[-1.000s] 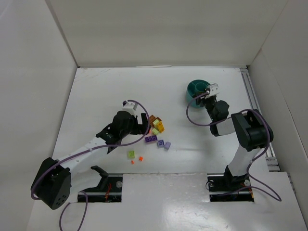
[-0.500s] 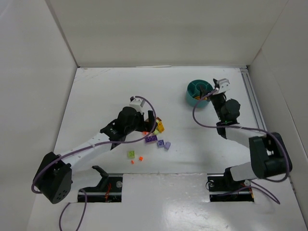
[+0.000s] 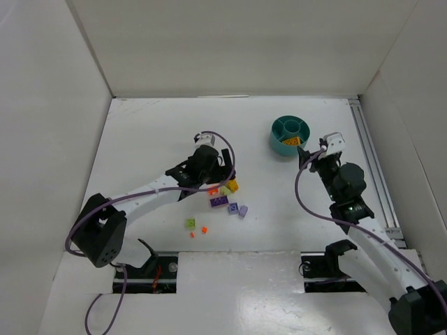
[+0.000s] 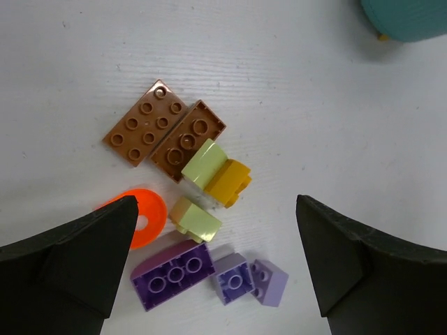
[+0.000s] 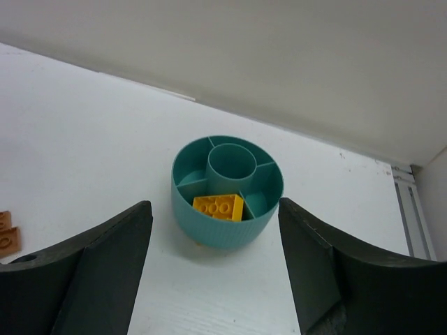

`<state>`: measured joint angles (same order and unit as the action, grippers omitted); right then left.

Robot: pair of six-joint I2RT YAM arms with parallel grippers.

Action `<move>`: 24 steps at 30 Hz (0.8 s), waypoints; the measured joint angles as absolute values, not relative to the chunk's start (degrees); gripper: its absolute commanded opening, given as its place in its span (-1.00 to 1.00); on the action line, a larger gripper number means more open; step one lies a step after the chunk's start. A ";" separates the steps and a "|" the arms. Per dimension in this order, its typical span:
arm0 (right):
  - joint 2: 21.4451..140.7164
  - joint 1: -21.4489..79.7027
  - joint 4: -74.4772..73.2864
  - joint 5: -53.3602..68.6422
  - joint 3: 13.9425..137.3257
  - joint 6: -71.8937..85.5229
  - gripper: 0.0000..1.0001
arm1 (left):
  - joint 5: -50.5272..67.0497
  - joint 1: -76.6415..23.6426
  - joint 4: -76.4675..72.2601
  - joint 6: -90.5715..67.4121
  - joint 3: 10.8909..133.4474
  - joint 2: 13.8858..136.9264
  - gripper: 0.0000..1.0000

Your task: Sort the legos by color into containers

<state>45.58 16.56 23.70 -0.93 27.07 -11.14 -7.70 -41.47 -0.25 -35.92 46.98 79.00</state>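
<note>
From above, the white surface, boxed by pale walls, carries the left tool over the legos and the right tool just short of the teal dish; the left wrist shows the legos between released, wide-spread fingers; the right wrist shows less widely spread fingers framing the dish ahead, a yellow-orange brick in its nearest compartment.

Teal dish half beyond top edge

Robotics lab test cell, white tabletop enclosed by plain white panels, robot arms bolted at its near edge.
</note>
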 measured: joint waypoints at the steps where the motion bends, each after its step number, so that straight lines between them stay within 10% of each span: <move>1: 43.83 17.30 21.41 -2.55 27.05 -11.00 0.55 | -7.97 -41.45 0.67 -37.78 48.01 79.61 0.88; 24: 38.06 27.97 -4.67 -30.46 27.27 -7.51 0.55 | -4.40 -38.94 10.00 -57.54 58.08 93.01 0.42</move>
<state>38.06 27.97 -4.67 -30.46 27.27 -7.51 -4.40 -38.94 10.00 -57.54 58.08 93.01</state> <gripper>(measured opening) 0.775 0.730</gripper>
